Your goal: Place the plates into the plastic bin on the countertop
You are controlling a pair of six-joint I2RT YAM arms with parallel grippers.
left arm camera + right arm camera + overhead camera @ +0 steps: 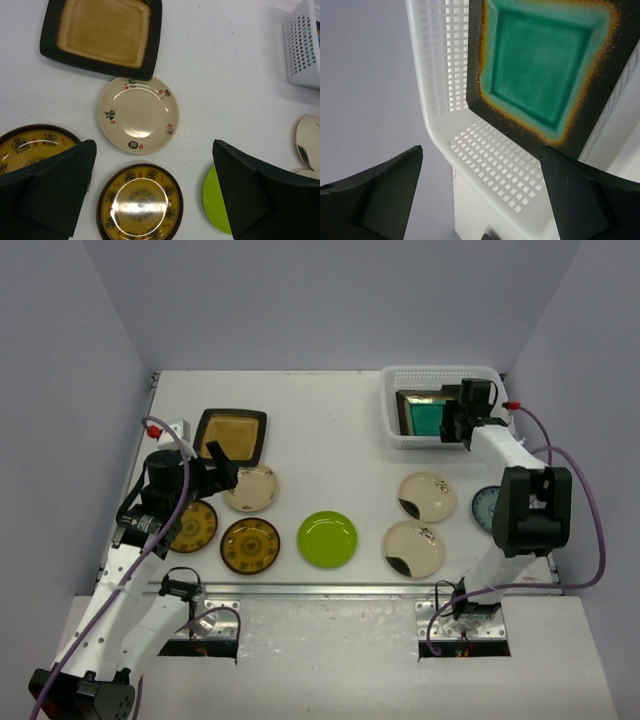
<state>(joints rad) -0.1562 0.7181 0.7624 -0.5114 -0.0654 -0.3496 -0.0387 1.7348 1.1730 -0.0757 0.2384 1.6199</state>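
Plastic bin [440,405] stands at the far-right corner of the countertop [340,440]. The teal square plate [420,412] is inside it. In the right wrist view this plate [540,65] appears to sit aslant against the perforated wall [445,60]; I cannot tell whether it lies flat.

Right gripper [463,416] is over the right part of the bin. Its jaws are spread wide with nothing between them, and the plate is free of both fingers [375,195].

Left gripper [218,465] hangs above the left group of plates, jaws fully apart and empty [155,190].

Plates on the countertop, outside the bin:
- amber square plate [231,435], toward the far-left corner
- cream plate with small printed marks [139,115], touching the amber plate's near edge
- brown-gold patterned plate [193,526], near the left edge, partly under the left arm
- second brown-gold plate [250,545], near the front edge
- lime green plate [327,538], just beside it, middle of the front edge
- blotched cream plate [427,496], right of centre
- second blotched plate [414,548], just beside it, closer to the front edge
- blue-white plate [487,508], near the right edge, partly hidden by the right arm

A metal rail [350,589] runs along the front edge.
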